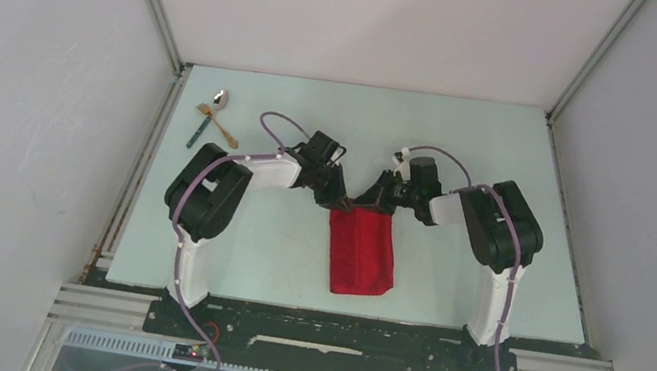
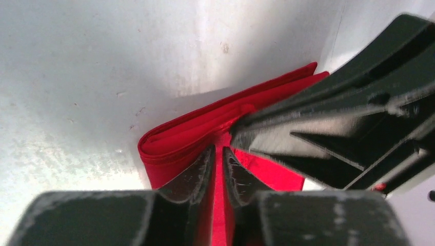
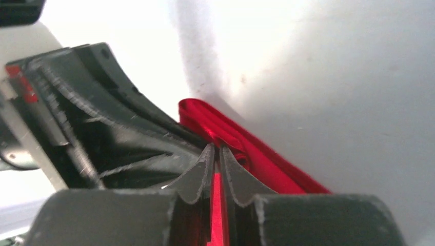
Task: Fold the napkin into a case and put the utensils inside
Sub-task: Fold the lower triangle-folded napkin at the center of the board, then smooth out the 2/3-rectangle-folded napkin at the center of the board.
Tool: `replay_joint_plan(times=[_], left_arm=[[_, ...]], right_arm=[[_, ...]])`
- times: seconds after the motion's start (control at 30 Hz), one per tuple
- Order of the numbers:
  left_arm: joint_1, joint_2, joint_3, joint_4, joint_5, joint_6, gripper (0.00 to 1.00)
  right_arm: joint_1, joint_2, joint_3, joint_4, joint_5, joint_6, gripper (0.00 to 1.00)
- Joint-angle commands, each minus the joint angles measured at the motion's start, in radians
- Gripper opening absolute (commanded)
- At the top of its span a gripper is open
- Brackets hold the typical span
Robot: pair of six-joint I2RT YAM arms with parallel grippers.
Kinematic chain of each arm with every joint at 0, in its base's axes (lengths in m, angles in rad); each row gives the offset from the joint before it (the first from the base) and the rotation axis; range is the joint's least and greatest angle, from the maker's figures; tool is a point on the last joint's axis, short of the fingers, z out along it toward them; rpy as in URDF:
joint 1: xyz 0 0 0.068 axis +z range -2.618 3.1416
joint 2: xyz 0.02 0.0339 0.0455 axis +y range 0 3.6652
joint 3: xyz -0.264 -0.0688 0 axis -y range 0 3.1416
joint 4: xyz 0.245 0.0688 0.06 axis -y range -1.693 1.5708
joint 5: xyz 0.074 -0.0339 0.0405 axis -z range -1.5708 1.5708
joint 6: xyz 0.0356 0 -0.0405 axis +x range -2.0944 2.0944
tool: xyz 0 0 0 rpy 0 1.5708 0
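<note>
The left arm (image 1: 207, 196) and right arm (image 1: 499, 227) each pair white link shells with bulky black joint housings, rising from a shared black base plate (image 1: 332, 339). A lilac cable (image 1: 276, 115) loops along each arm. The left tool (image 2: 218, 154) and right tool (image 3: 216, 154) have matte black, tapered fingers with scuffed, grey-dusted edges.

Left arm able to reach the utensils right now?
Likely not yet: the left gripper is shut on the napkin. Nothing stands between it and the utensils, though.
</note>
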Motion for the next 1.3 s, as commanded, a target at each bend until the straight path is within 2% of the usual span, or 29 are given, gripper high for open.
replay_joint_plan(times=[0.0, 0.1, 0.2, 0.23, 0.33, 0.47, 0.6, 0.67, 0.87, 0.93, 1.07, 1.17, 1.27], left_arm=[[-0.005, -0.055, 0.021, 0.008, 0.03, 0.049, 0.26], [-0.003, -0.128, 0.009, 0.001, 0.055, 0.068, 0.42], [0.009, -0.195, -0.018, 0.005, 0.073, 0.084, 0.45], [0.017, -0.211, -0.029, 0.008, 0.073, 0.087, 0.42], [0.035, -0.193, -0.043, 0.014, 0.094, 0.086, 0.22], [0.039, -0.124, -0.05, 0.062, 0.123, 0.088, 0.1], [0.045, -0.027, -0.04, 0.107, 0.125, 0.087, 0.06], [0.054, 0.008, -0.042, 0.108, 0.105, 0.086, 0.04], [0.064, 0.04, -0.08, 0.137, 0.086, 0.084, 0.02], [0.064, 0.04, -0.096, 0.151, 0.084, 0.079, 0.01], [0.064, 0.042, -0.121, 0.172, 0.078, 0.068, 0.0], [0.064, 0.041, -0.132, 0.178, 0.08, 0.065, 0.0], [0.065, 0.042, -0.14, 0.182, 0.081, 0.062, 0.0]], right_arm=[[0.011, -0.009, 0.043, -0.155, 0.166, -0.05, 0.13], [0.018, -0.004, 0.064, -0.214, 0.2, -0.064, 0.11], [0.019, -0.009, 0.064, -0.223, 0.215, -0.074, 0.09], [0.018, -0.012, 0.068, -0.23, 0.216, -0.077, 0.08], [0.021, -0.006, 0.078, -0.244, 0.208, -0.087, 0.08], [0.023, -0.004, 0.085, -0.245, 0.189, -0.1, 0.08], [0.025, -0.025, 0.089, -0.247, 0.164, -0.117, 0.1], [0.025, -0.044, 0.104, -0.276, 0.148, -0.14, 0.14], [0.044, -0.187, 0.109, -0.379, 0.091, -0.253, 0.41], [0.069, -0.209, 0.091, -0.363, 0.053, -0.256, 0.44], [0.116, -0.221, 0.026, -0.214, 0.01, -0.193, 0.41], [0.137, -0.179, 0.002, -0.082, -0.037, -0.101, 0.24], [0.158, -0.118, 0.001, -0.006, -0.043, -0.052, 0.16]])
